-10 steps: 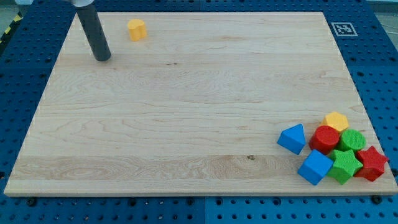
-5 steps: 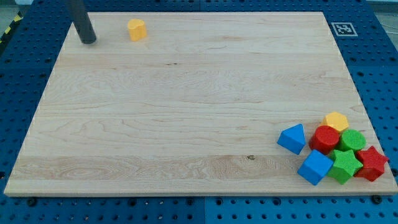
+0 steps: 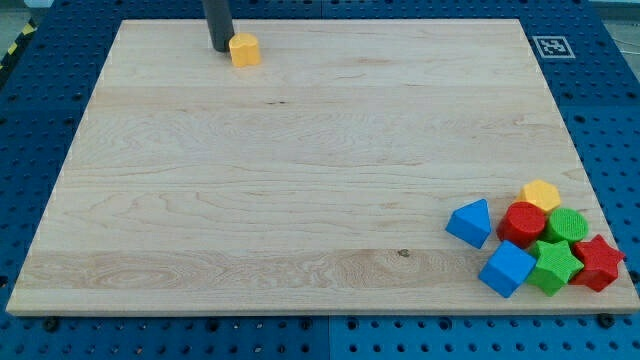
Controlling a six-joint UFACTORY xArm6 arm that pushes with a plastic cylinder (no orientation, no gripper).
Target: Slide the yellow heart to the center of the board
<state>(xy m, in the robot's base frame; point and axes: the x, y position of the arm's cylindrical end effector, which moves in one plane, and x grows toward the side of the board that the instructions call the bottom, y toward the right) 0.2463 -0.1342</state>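
Note:
The yellow heart (image 3: 244, 50) lies near the top edge of the wooden board (image 3: 300, 200), left of the middle. My tip (image 3: 219, 46) stands right against the heart's left side, at the view's top. The rod rises out of the top of the view.
A cluster of blocks sits at the board's bottom right: a blue triangular block (image 3: 470, 222), a blue cube (image 3: 507, 268), a red cylinder (image 3: 522, 223), a yellow hexagon (image 3: 541, 194), a green cylinder (image 3: 567, 226), a green star (image 3: 555, 265) and a red star (image 3: 598, 263). A marker tag (image 3: 552, 46) sits at the top right corner.
My tip has moved right along the top edge, from the far left corner to the heart's left side. The yellow heart has shifted a little to the right.

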